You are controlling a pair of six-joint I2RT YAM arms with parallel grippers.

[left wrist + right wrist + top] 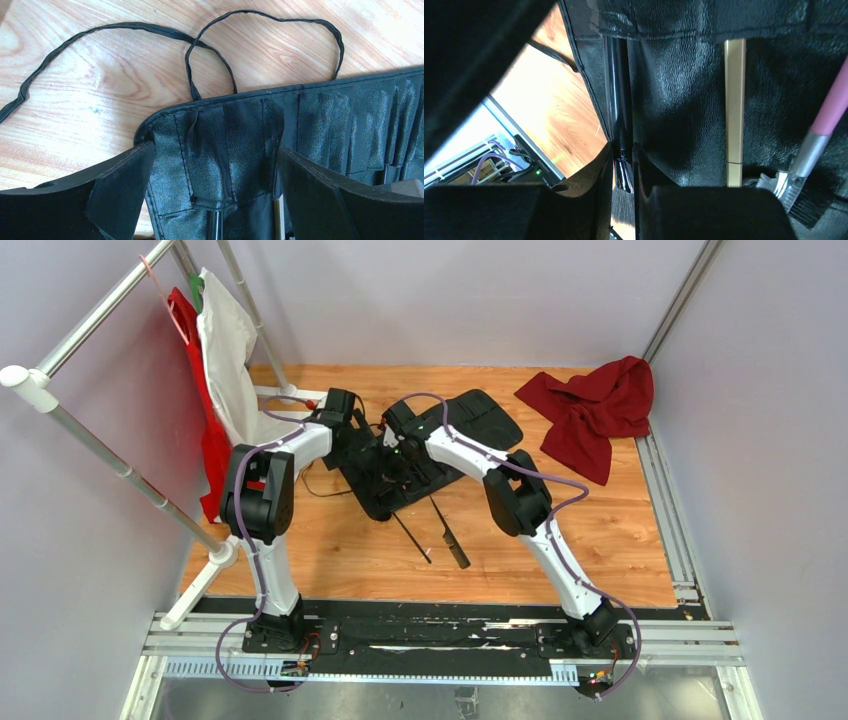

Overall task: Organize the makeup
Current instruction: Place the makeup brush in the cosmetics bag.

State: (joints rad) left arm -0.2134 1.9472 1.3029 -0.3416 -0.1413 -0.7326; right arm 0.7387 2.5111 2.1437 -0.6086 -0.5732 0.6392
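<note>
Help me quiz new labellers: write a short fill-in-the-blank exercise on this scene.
1. The right gripper is shut on a brush with a ____ handle.
2. The left gripper is ____, straddling a corner of the roll-up case.
3. A crumpled ____ cloth lies at the far right corner of the table.
Missing words: black; open; red.

Robot lab cell: grey walls (450, 300), aluminium rails (668, 520), wooden tabletop (330, 560).

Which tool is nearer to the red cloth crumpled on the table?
Right. The right tool, gripping a black brush over the case, is left of the cloth; the left tool sits even farther left.
</note>
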